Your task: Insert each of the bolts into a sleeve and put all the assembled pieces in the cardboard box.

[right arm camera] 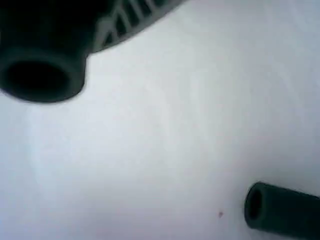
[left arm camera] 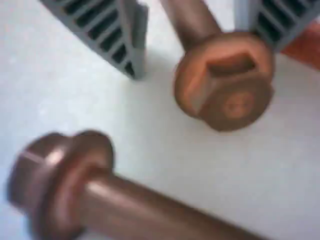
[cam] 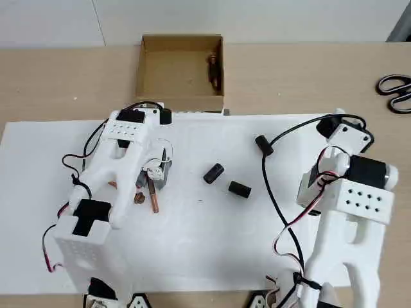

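A: So, what's overhead?
B: The cardboard box [cam: 180, 101] stands past the far edge of the white sheet [cam: 212, 244], with an assembled piece [cam: 214, 67] inside. Two sleeves [cam: 214, 173] lie mid-sheet, near each other.
A: Left wrist?
B: The left gripper [left arm camera: 205, 57], jaws spread, straddles one bolt [left arm camera: 225, 85]. A second bolt [left arm camera: 100, 200] lies beside it.
A: Right wrist?
B: A sleeve [right arm camera: 42, 75] sits close by the right gripper [right arm camera: 130, 20]. Open or shut, I cannot tell.

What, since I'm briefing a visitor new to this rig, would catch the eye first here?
Three copper bolts rest on the white sheet, one lying between the open fingers of the left gripper. Two black sleeves lie loose mid-sheet, near each other. Beyond the sheet sits the cardboard box, with a copper-coloured piece against one side wall.
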